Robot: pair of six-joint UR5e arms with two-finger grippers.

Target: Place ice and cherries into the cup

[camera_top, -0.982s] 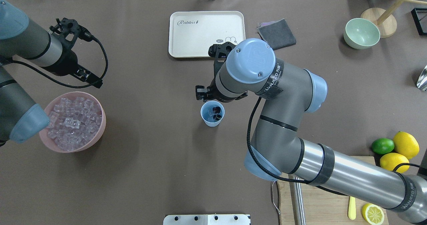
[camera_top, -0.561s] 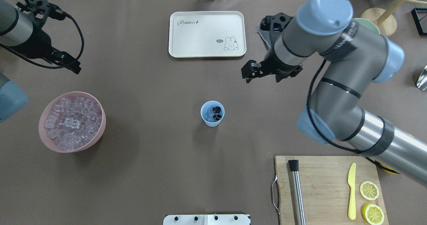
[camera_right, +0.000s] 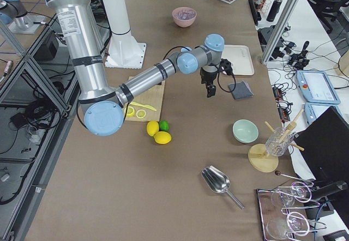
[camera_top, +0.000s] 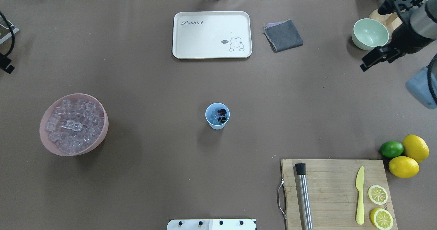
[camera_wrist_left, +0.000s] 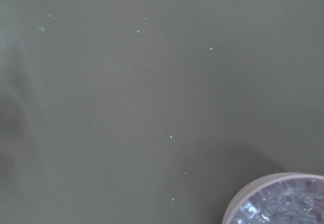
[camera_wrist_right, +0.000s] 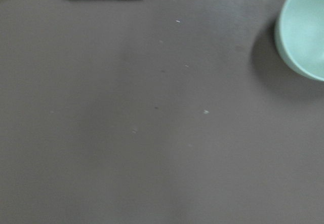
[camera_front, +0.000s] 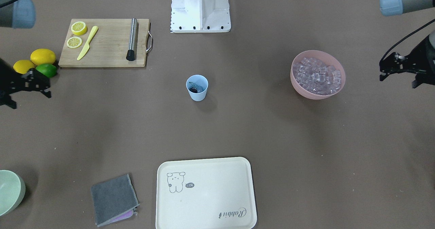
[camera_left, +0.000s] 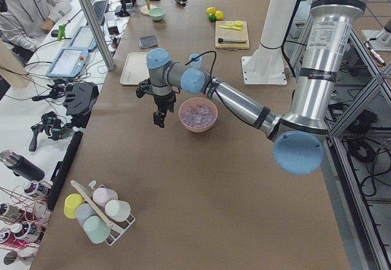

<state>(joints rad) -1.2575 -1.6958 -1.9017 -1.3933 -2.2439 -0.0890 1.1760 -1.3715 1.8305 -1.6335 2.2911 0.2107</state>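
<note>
Left gripper: it hangs over bare table, out past the pink bowl from the cup. Its jaws stand wide open, and you can see no object in them.
Right gripper: it hovers near the pale green bowl, on the side toward the grey cloth. Its jaws stand wide open too, and nothing shows in its grasp.
Cup: it stands upright, well apart from both grippers and roughly between them.
Cherries: they sit inside the cup, far from either gripper.
Ice: the heap fills the pink bowl, near your left gripper on its cup side. A few cubes lie in the cup beside the cherries.
</note>
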